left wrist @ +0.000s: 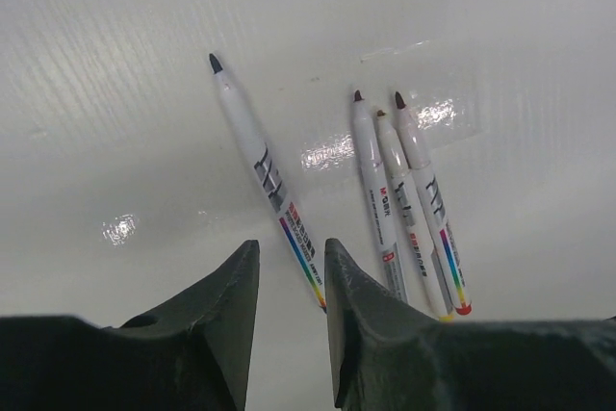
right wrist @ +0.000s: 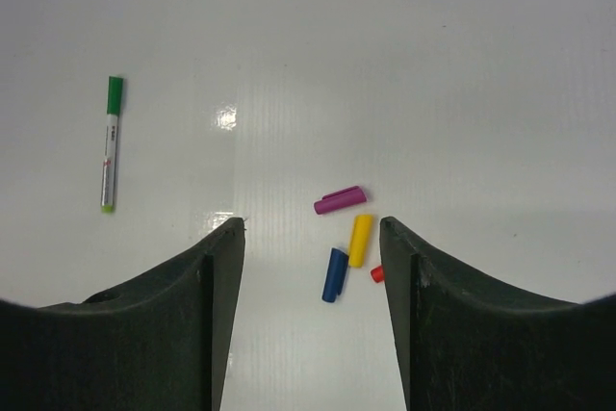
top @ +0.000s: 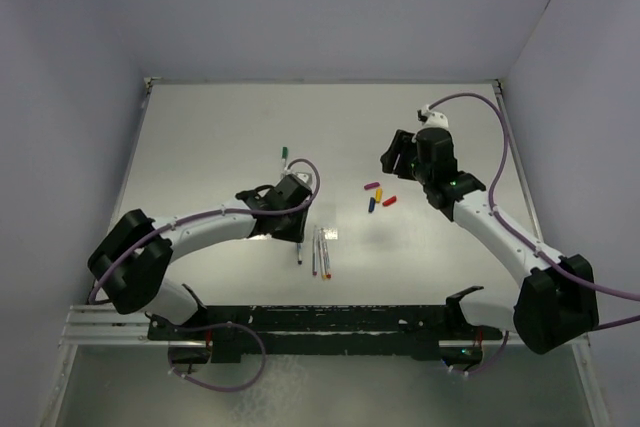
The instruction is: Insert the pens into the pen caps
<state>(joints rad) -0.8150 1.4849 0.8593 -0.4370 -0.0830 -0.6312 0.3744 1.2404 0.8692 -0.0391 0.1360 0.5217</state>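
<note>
Presently the left gripper (left wrist: 292, 252) is hovering, jaws slightly parted and empty, at the tail of one uncapped pen (left wrist: 265, 170), with three more pens (left wrist: 406, 199) lying side by side just right of it. Further right, four pen caps (right wrist: 360, 239) (magenta, yellow, blue, red) are lying clustered beneath the right gripper (right wrist: 313, 228), whose jaws are standing wide and empty.

Our left pincer (left wrist: 292, 244) and right pincer (right wrist: 310, 221) are black, our arms (top: 210, 225) white. Purple cables (top: 468, 96) trail along them.

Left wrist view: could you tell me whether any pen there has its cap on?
No, all four pens lying on the table show bare dark tips.
</note>
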